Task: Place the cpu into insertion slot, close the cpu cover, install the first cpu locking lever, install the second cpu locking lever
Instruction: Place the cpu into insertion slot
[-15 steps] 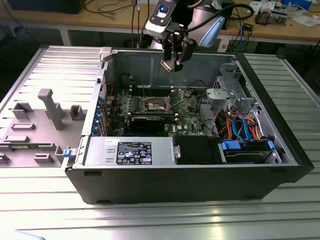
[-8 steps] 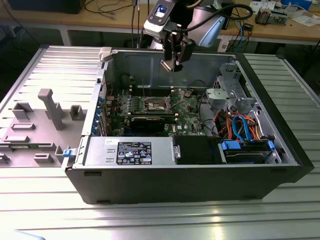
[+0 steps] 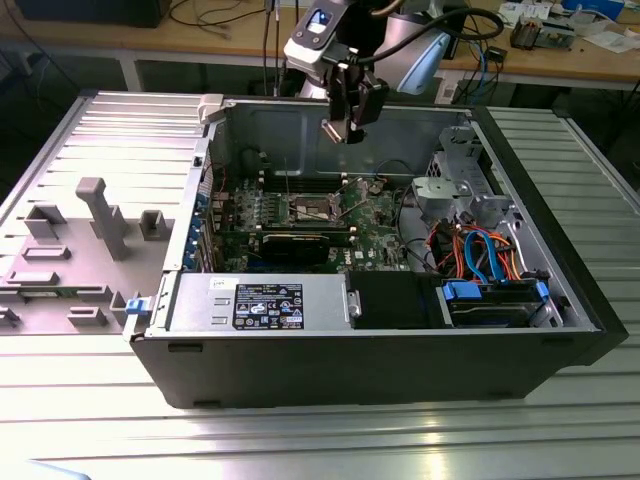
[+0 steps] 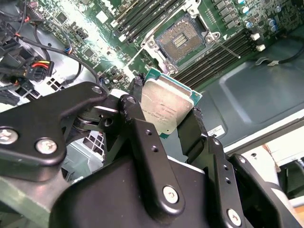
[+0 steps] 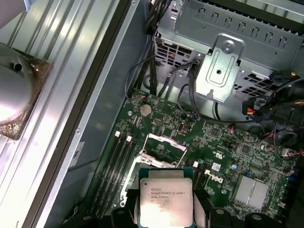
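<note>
Over the open black tower case (image 3: 380,350), I have the arm's black two-fingered gripper (image 3: 340,128) hanging in mid-air. Its jaws are clenched on opposite edges of the cpu (image 4: 166,107), a small flat square chip with a silvery-grey metal top. The chip is carried well above the green motherboard (image 3: 375,235) and touches nothing but the fingers (image 4: 137,123). Beneath it sits the insertion slot (image 4: 179,40), a square socket with a dark centre and a shiny metal rim, and it is bare. The cpu cover (image 5: 166,141), a thin silver frame plate, appears tipped up at the socket's edge, though I cannot be sure. By my reading, the job is in its first step. The chip is not yet seated, the cover is unclosed and both locking levers are left to do.
</note>
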`<act>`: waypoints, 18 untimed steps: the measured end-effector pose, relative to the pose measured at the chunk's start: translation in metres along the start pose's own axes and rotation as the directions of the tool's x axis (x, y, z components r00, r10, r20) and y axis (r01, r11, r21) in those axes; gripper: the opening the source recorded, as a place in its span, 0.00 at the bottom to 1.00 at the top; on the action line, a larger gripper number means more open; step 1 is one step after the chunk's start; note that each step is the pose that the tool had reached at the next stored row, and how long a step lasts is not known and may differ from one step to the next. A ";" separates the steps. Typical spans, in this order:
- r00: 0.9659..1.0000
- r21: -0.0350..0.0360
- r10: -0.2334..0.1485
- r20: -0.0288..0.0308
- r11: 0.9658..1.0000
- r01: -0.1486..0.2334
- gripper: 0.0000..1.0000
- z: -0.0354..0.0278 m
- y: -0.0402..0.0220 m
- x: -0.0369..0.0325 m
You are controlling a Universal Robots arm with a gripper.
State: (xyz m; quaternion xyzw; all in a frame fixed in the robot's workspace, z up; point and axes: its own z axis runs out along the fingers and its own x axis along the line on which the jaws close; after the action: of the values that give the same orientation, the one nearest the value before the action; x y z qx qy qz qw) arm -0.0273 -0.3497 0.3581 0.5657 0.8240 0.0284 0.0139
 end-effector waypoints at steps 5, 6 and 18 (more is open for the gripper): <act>0.999 0.000 0.032 0.002 0.999 -0.032 0.55 0.0000 0.0000 0.0000; 0.999 0.000 0.038 0.002 0.999 -0.038 0.55 0.0000 0.0000 0.0000; 0.992 -0.002 0.129 0.008 0.992 -0.129 0.55 0.0000 -0.0001 0.0000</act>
State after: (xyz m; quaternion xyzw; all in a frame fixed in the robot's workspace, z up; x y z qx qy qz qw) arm -0.0274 -0.3497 0.3581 0.6178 0.7857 0.0275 0.0157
